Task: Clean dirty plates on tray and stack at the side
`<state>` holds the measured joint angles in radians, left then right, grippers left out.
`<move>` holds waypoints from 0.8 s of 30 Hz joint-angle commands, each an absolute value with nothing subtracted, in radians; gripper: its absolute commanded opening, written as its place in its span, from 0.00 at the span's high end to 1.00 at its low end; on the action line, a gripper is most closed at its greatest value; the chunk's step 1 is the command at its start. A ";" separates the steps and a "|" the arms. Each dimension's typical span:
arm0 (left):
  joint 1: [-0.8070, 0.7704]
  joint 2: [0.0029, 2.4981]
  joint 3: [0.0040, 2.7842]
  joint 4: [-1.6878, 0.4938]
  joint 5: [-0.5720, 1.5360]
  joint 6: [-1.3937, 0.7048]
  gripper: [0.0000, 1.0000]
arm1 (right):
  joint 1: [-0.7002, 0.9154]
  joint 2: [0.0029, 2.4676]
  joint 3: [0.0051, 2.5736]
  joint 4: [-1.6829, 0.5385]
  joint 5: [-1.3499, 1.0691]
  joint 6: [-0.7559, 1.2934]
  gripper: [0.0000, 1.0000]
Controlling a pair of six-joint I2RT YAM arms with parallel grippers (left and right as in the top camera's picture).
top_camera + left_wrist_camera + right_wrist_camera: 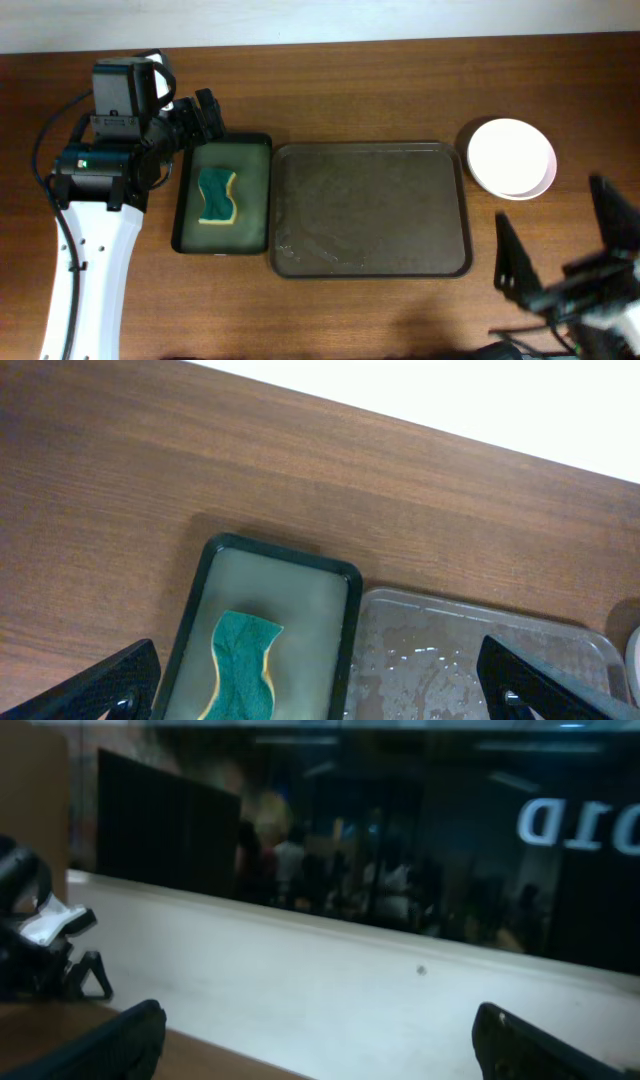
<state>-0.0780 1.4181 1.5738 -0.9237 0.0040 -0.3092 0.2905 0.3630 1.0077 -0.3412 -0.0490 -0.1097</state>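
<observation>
Presently: plates point(510, 157), stacked one inside another on the bare table point(400, 60), just beside the far right corner of the brown tray point(370, 210); the top one is white and looks clean, a pale pink rim shows under it, and the count is not clear from above; judged to be the finished pile at the side. The brown tray holds no plate, only wet streaks on its floor, so the wiping looks done. Item, sponge point(219, 196), green over yellow, flat in the narrow black-rimmed tray point(240, 137) just beside the brown tray's left side, likely its resting place. Item, left gripper point(210, 115), above the far left corner of the narrow tray, jaws wide apart, holding and touching nothing. Item, right gripper point(560, 235), at the near right of the table, well apart from the plates, jaws wide apart, empty
</observation>
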 commanded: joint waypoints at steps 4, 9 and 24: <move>-0.080 1.420 1.570 -0.921 0.012 -0.294 0.00 | 0.213 0.041 0.491 -0.082 -0.123 -0.116 0.02; -0.080 1.420 1.570 -0.921 0.012 -0.294 0.00 | 0.200 0.004 0.250 0.201 -0.165 -0.115 0.02; -0.080 1.420 1.570 -0.921 0.012 -0.294 0.00 | 0.202 0.007 0.006 0.107 -0.235 -0.116 0.02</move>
<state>-0.0780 1.4193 1.5734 -0.9241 0.0044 -0.3092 0.2089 0.0158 0.0124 0.1287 -0.2096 -0.1123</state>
